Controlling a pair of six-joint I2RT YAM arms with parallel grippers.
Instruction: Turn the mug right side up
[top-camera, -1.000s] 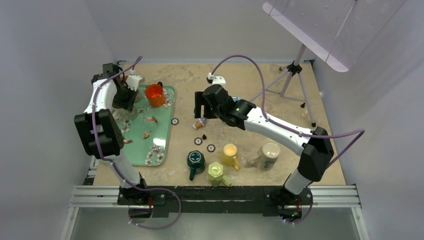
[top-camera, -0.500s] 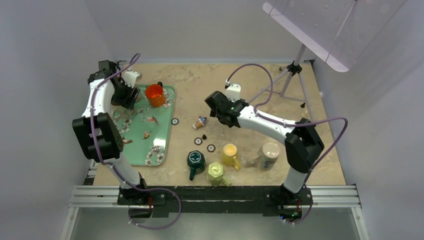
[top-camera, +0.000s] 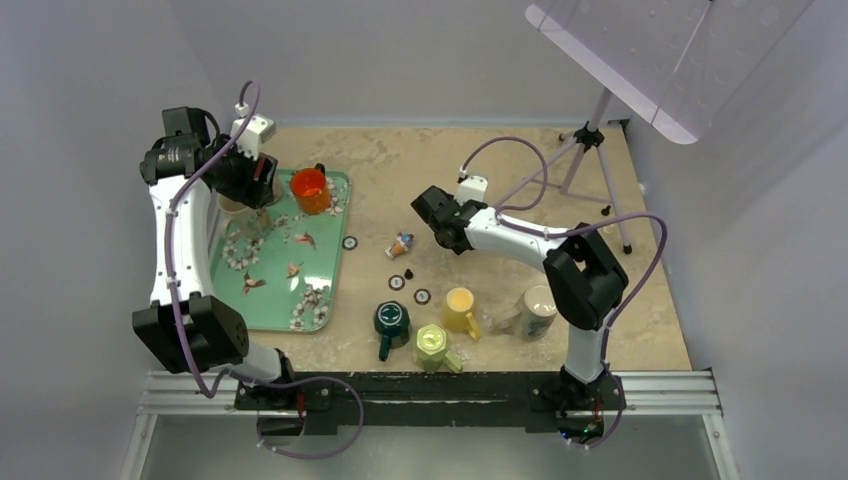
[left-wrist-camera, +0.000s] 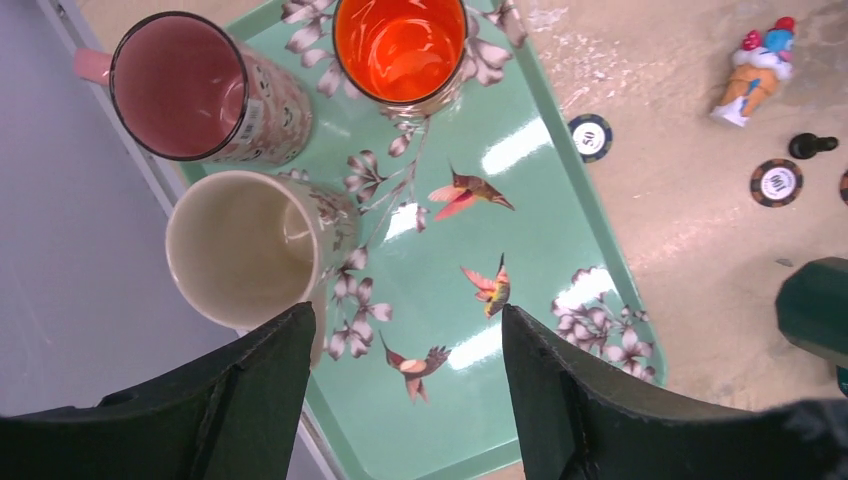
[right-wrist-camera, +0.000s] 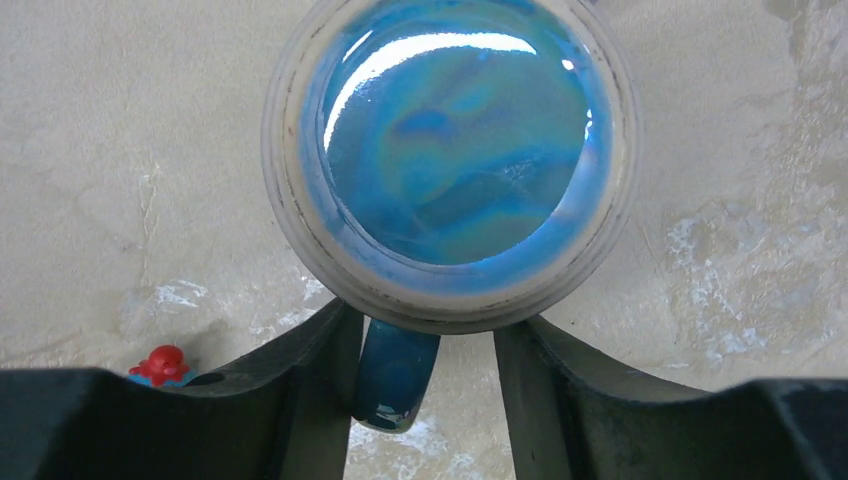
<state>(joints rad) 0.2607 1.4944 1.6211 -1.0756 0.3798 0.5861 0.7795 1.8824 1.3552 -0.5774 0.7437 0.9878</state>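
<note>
**Blue mug's handle betw. the R fingers, no grip on it**

R gripper (right-wrist-camera: 425, 335) is released. Its fingers are spread, one each side of the handle (right-wrist-camera: 395, 375) of the blue mug (right-wrist-camera: 450, 150). One finger is about touching the handle, the other has a gap, so nothing's clenched. The mug stands on the table right ahead of the fingertips, w/ a round glossy blue face up and a pale ring round it. Can't tell if that face is the inside or a glazed base, so can't say whether this one's done. From the top cam it's hidden under the wrist.

L gripper (left-wrist-camera: 405, 325) is also released and empty, hanging over the teal tray (left-wrist-camera: 560, 230). The cream mug (left-wrist-camera: 240, 245) is just beside one finger. The pink-lined mug (left-wrist-camera: 175, 85) and orange cup (left-wrist-camera: 400, 45) are further ahead. All 3 are mouth-up.

What's left is a guess. The dark green mug (top-camera: 392, 318) and lime faceted mug (top-camera: 432, 342), well apart from both grippers toward the arm bases, look base-up to me. If the blue one is base-up too, the R fingers prob. need to shut on the handle, lift and roll it over.
</note>
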